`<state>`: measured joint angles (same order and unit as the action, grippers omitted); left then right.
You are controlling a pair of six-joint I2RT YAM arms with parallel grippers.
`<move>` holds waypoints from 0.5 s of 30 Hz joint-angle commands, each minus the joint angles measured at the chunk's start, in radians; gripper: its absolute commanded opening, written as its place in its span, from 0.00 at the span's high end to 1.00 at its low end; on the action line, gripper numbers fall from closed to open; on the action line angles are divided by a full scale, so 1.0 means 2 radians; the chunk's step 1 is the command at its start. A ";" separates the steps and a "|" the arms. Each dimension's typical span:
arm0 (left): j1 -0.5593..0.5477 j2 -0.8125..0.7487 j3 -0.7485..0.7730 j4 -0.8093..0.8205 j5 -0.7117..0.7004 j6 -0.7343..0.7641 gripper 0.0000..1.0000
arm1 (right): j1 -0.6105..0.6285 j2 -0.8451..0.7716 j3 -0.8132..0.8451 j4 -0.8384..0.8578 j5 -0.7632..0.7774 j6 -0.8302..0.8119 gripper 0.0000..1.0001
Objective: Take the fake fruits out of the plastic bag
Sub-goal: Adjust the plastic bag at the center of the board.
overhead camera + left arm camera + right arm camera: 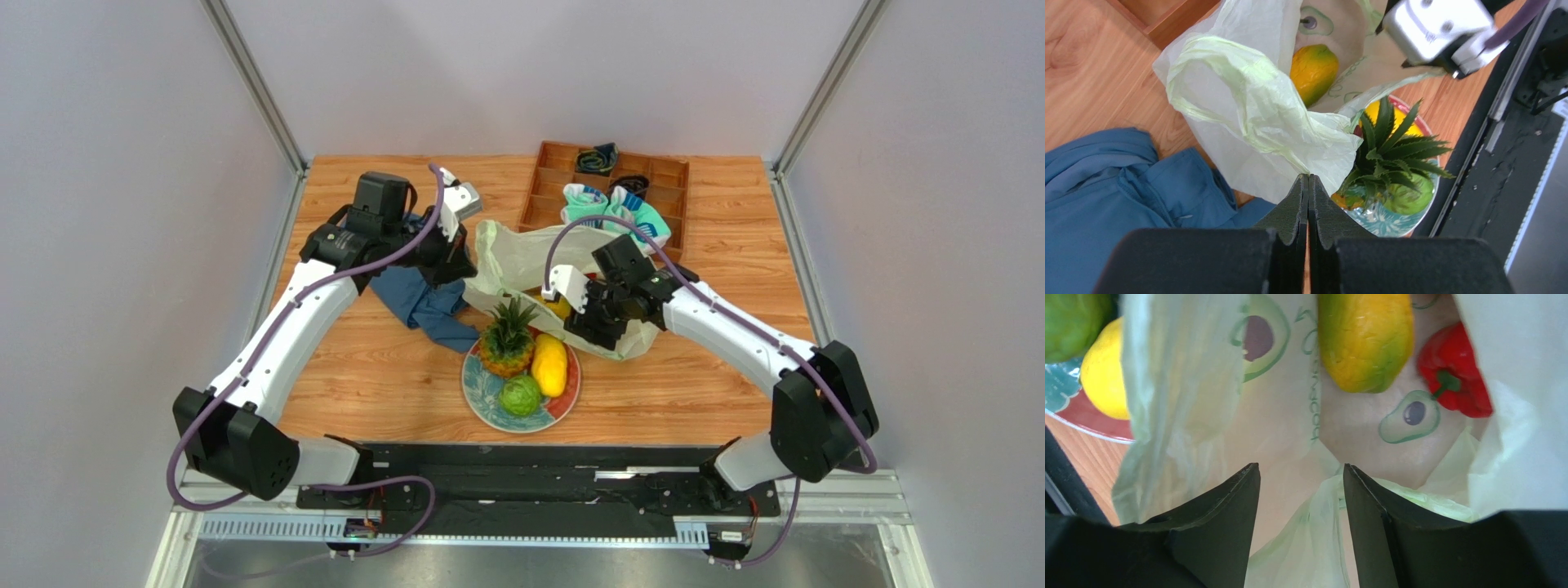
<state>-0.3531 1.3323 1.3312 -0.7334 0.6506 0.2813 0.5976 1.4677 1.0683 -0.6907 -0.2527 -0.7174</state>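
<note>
The plastic bag (521,257) lies open on the table, pale green with avocado prints. My left gripper (464,267) is shut, its tips (1309,179) pinching the bag's edge (1247,110). My right gripper (577,321) is open at the bag's mouth, a fold of film between its tips (1301,478). Inside the bag lie an orange-yellow fruit (1364,337) and a red pepper (1453,370). The pineapple (507,343), yellow mango (550,364) and green bumpy fruit (520,397) sit on a patterned plate (476,390).
A blue cloth (423,306) lies left of the bag, under my left gripper. A wooden compartment tray (669,184) at the back holds teal-and-white socks (601,206). The plate sits close in front of the bag, near the table's front edge.
</note>
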 commanded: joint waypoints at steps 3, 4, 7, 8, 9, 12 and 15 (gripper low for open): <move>-0.004 0.014 0.022 -0.032 -0.034 0.063 1.00 | -0.046 0.047 0.085 0.056 0.017 0.066 0.33; -0.006 0.017 0.025 -0.035 -0.036 0.065 1.00 | -0.053 0.074 0.109 0.042 0.017 0.088 0.32; -0.012 0.032 0.041 -0.046 -0.035 0.067 1.00 | -0.075 0.155 0.201 0.000 0.011 0.126 0.28; -0.014 0.034 0.050 -0.048 -0.035 0.069 1.00 | -0.085 0.170 0.221 -0.007 0.008 0.149 0.27; -0.015 0.038 0.055 -0.048 -0.037 0.068 1.00 | -0.090 0.183 0.234 -0.011 -0.005 0.160 0.26; -0.016 0.045 0.075 -0.047 -0.044 0.067 1.00 | -0.102 0.219 0.276 -0.039 -0.011 0.185 0.23; -0.016 0.049 0.092 -0.038 -0.052 0.065 1.00 | -0.106 0.242 0.317 -0.079 -0.013 0.200 0.15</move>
<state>-0.3805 1.4277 1.4387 -0.8257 0.5636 0.3809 0.3958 1.9175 1.5955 -0.7338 -0.2501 -0.4236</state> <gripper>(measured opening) 0.007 0.805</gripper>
